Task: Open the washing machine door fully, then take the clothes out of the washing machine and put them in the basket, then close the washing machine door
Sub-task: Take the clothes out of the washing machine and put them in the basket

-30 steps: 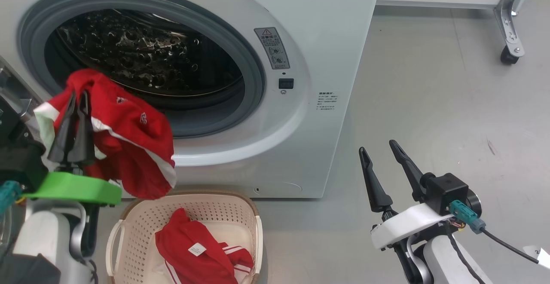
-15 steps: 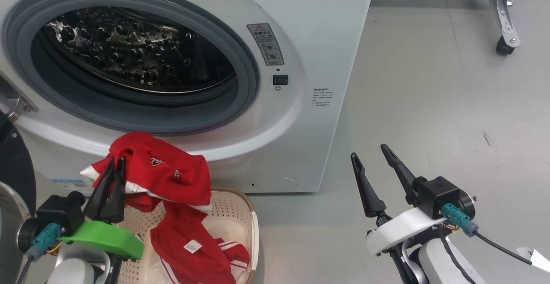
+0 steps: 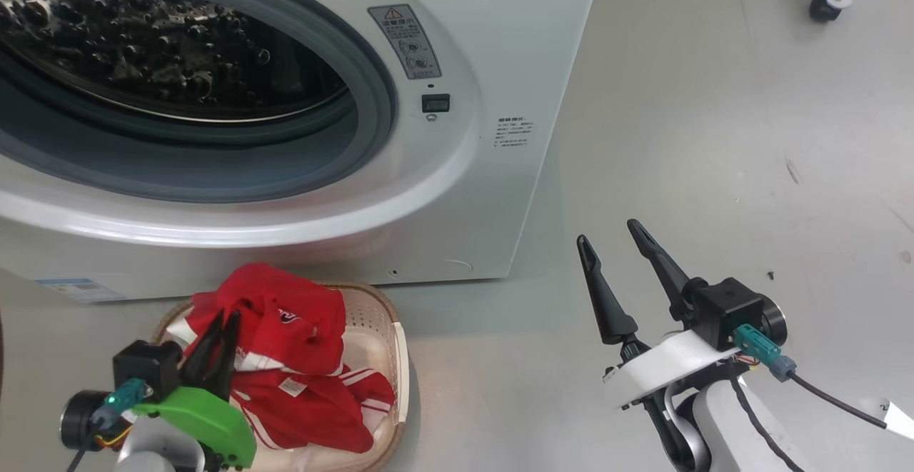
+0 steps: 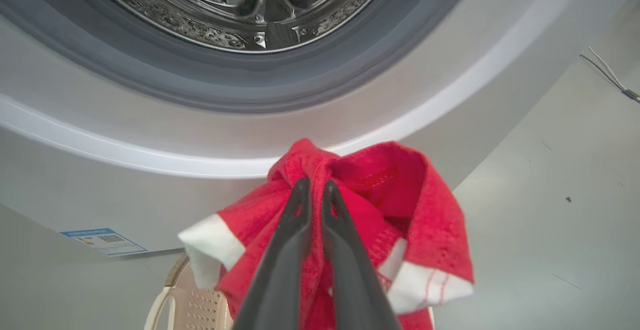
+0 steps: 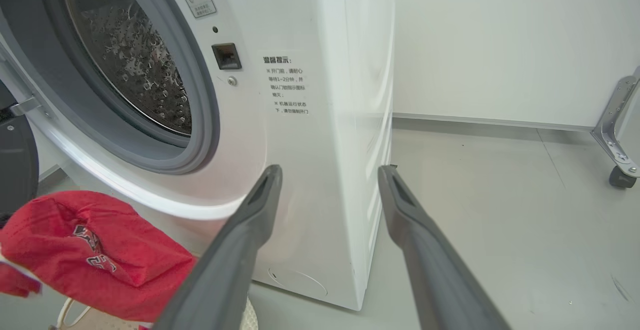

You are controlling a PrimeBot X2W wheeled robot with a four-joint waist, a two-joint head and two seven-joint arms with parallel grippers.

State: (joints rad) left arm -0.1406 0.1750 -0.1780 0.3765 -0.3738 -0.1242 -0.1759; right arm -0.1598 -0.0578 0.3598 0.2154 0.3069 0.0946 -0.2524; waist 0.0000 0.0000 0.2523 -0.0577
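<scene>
Tightly, the left jaws pinch the clothes over the basket.

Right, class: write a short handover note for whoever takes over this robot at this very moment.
Left gripper: shut on a red garment, held over the basket. Right gripper: open, empty, beside the washing machine.
Another red garment lies in the basket; washing machine door is open; visible part of the drum looks empty.
Left to do: release the garment into the basket, check the drum, close the door.
</scene>
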